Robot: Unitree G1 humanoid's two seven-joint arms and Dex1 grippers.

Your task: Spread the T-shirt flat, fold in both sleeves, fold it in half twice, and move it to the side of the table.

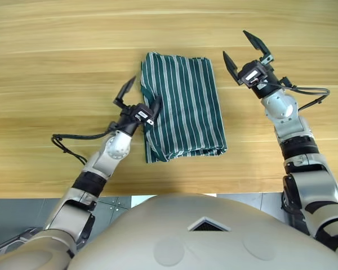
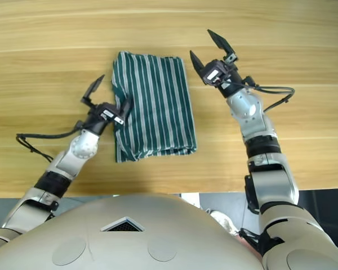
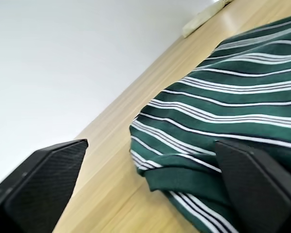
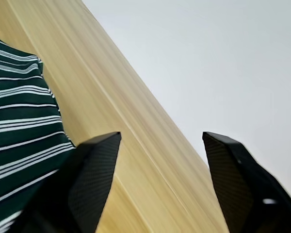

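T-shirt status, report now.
Left tool open at left edge of folded green-and-white striped cloth T-shirt. Right tool open, clear of it. Nothing in the way.

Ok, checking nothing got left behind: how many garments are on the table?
1: a folded green striped T-shirt lies on the table, between the open left gripper at its left edge and the open right gripper, apart from it. Anything beneath it would be hidden.

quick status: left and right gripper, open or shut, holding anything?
Left gripper: open, holding nothing, at the left edge of the folded green white-striped T-shirt.
Right gripper: open, empty, above the wooden table.
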